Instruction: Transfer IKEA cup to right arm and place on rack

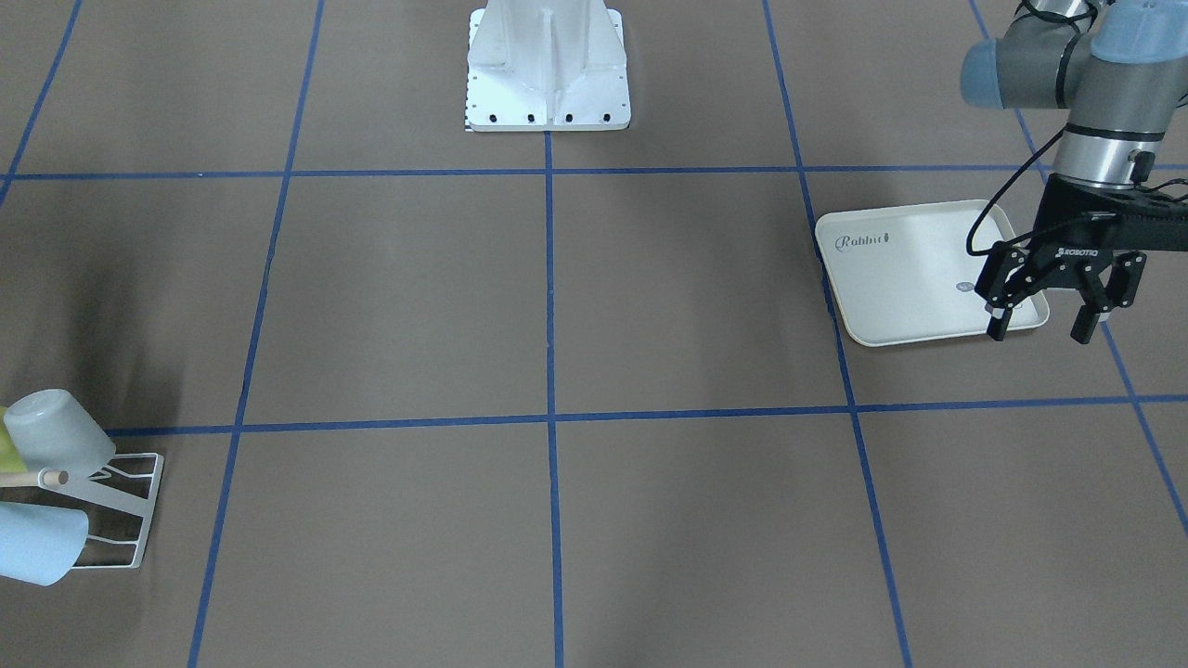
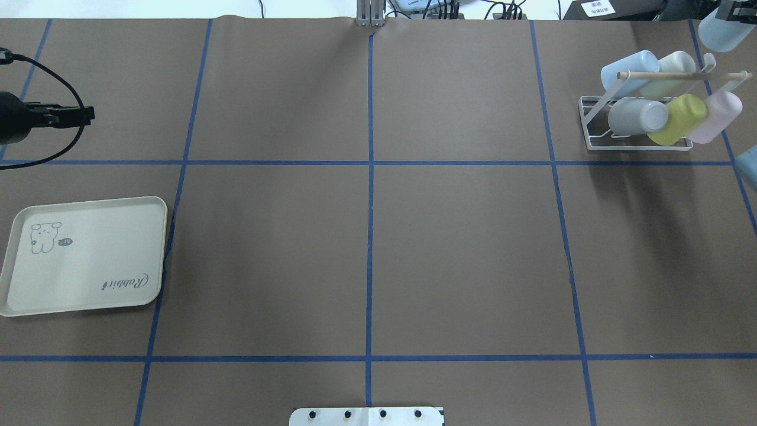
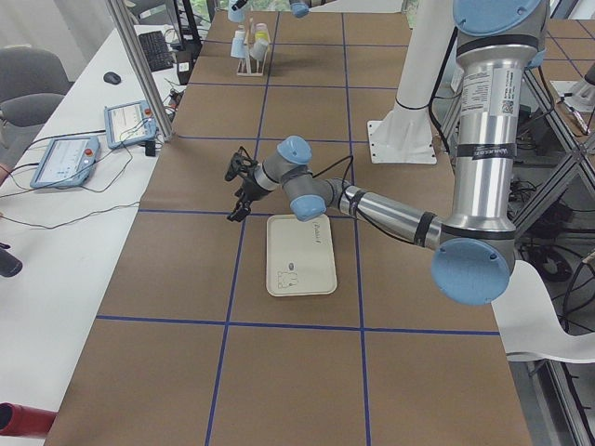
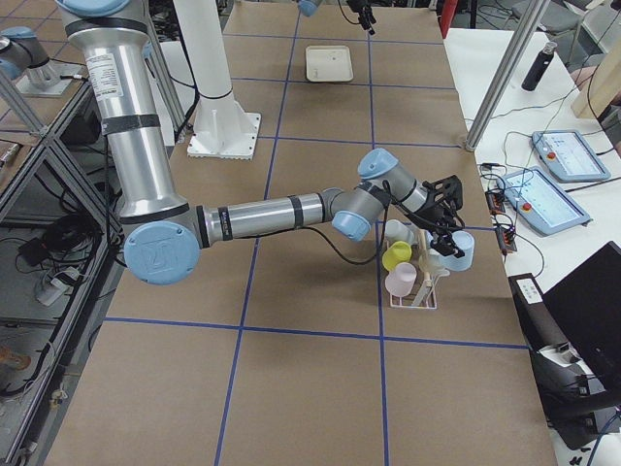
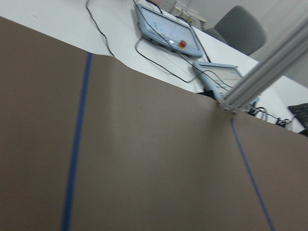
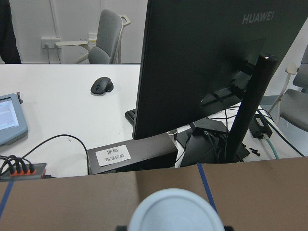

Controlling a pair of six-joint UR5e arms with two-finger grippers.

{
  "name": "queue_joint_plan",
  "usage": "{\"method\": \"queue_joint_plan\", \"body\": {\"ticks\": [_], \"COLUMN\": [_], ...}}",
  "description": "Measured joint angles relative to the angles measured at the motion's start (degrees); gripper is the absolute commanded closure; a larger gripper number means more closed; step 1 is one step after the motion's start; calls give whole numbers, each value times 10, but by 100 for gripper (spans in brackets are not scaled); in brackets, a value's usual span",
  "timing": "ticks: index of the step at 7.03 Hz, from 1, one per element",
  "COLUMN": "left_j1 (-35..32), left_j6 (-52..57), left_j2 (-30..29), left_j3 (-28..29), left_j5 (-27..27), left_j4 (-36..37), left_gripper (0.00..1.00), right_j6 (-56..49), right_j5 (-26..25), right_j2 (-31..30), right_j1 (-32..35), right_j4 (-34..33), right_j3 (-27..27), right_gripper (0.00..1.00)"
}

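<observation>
Black fingers of my right hand (image 4: 442,225) are clamped on the pale blue IKEA cup (image 2: 722,31), a smooth, rounded tumbler held clear of the bench (image 2: 461,248). My right arm (image 4: 262,212) stretches long and low over the brown paper, with the wrist cocked up and a thin black cable looping off it. The cup hangs tilted just past the far outer corner of the rack (image 2: 593,127), close to its pale wooden rod (image 2: 680,76) and not yet on a prong. I cannot tell whether it brushes the cups beside it.

The rack is thin white wire on a flat rectangular base. Slanted on it are a blue cup (image 2: 630,71), a cream cup (image 2: 673,70), a grey cup (image 2: 636,115), a yellow-green cup (image 2: 680,119) and a pink cup (image 2: 717,115), all matt and round-ended.

Well apart, at the other end of the bench, my left hand (image 1: 1041,330) points down with its fingers spread, above the outer corner of the tray (image 2: 118,236). The tray is a cream rounded rectangle with a raised rim and a rabbit drawing. Blue tape lines divide the paper into squares.

Past the held cup stands a dark monitor (image 6: 202,62), and a mouse (image 6: 101,85) lies on a white desk.
</observation>
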Motion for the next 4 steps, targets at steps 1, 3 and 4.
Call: {"method": "queue_joint_plan", "body": {"ticks": [1,3,4], "left_j1": [-1,-1,-1], "left_j6": [5,7,7], "left_j2": [3,3,2], "left_j3": [-4,-6,-6], "left_j5": [0,1,1], "left_j4": [8,13,13], "left_gripper": [1,0,1], "right_j6": [1,3,3], "right_j5": [1,3,4], "right_j2": [0,-1,-2], "right_j1": [0,0,0], "right_j4": [1,2,2], "right_j3": [-11,-26,-31], "right_gripper": [73,69,65]}}
